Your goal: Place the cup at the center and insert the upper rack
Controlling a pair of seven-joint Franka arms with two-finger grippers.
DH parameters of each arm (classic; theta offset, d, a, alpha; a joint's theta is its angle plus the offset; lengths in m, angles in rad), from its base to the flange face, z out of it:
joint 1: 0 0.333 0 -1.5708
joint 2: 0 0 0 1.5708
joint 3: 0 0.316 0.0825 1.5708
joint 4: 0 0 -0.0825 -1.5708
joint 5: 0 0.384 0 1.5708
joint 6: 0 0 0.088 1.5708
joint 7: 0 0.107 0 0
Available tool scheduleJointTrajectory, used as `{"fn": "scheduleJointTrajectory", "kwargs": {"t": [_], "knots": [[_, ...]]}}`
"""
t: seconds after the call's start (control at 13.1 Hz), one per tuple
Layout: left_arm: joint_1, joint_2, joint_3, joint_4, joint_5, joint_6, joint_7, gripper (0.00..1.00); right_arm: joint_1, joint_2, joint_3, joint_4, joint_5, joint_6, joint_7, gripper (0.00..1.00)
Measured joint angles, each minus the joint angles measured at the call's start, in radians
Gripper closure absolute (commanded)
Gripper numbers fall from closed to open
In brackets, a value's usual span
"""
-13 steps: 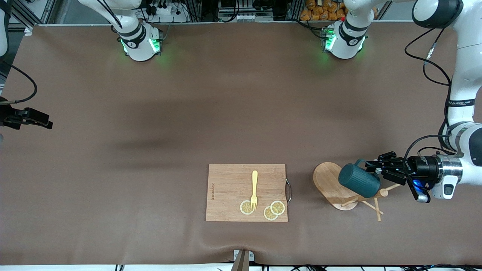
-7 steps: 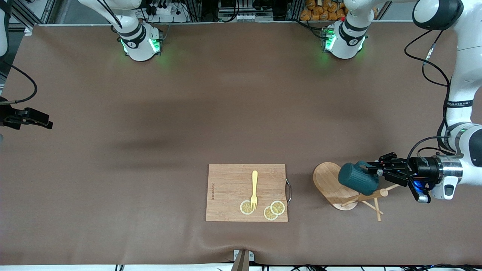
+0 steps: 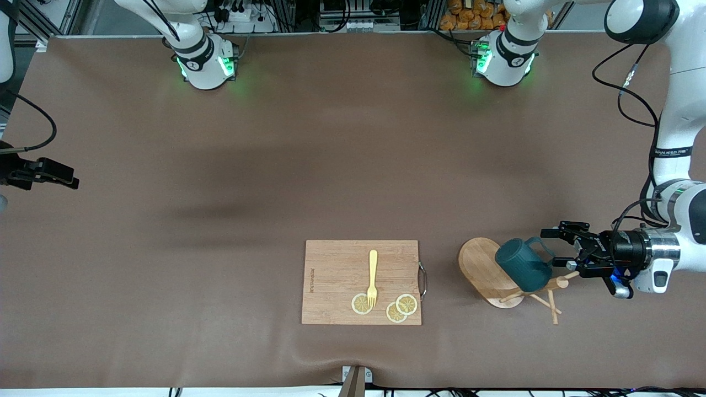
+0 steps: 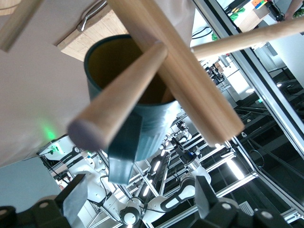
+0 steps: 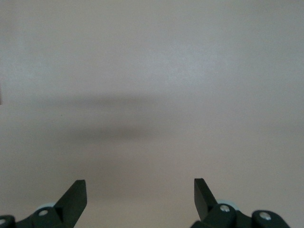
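The dark teal cup [image 3: 521, 270] rests tilted on the upper rack, a wooden mug tree with an oval base [image 3: 479, 263], near the left arm's end of the table. Its post [image 3: 554, 284] and thin pegs [image 3: 551, 311] stick out from under the cup. My left gripper [image 3: 554, 248] is open beside the cup's handle [image 3: 538, 242], touching nothing. In the left wrist view the cup's mouth [image 4: 114, 61] faces me behind a peg [image 4: 118, 99] and the post [image 4: 190, 90]. The handle [image 4: 124, 152] points between my left gripper's [image 4: 140, 197] open fingers. My right gripper [image 3: 69, 179] waits open over bare table [image 5: 152, 95].
A rectangular wooden cutting board [image 3: 336, 275] lies nearer the front camera, toward the middle, with a metal handle [image 3: 423, 279] facing the rack. On it are a yellow fork [image 3: 373, 275] and lemon slices [image 3: 361, 304].
My left gripper opened, let go of the cup's handle and drew back a little toward the left arm's end. The cup settled onto the rack. The right arm has not moved.
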State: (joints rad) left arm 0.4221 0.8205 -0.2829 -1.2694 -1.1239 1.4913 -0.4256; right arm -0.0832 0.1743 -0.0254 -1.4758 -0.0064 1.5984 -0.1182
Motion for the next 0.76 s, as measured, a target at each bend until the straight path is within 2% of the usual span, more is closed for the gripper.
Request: {"fn": "scheduleJointTrajectory", "kwargs": {"t": [0.38,0.76], "knots": [[0.011,-0.055,-0.005,0.010,0.010,-0.018,0.000,0.00,0.000,0.000,0.000,0.000,0.000,0.000,0.000,0.00],[-0.046,-0.243,-0.015,0.003,0.233,-0.002,-0.005,0.00,0.000,0.000,0.000,0.001,0.000,0.004,0.000,0.00]]}}
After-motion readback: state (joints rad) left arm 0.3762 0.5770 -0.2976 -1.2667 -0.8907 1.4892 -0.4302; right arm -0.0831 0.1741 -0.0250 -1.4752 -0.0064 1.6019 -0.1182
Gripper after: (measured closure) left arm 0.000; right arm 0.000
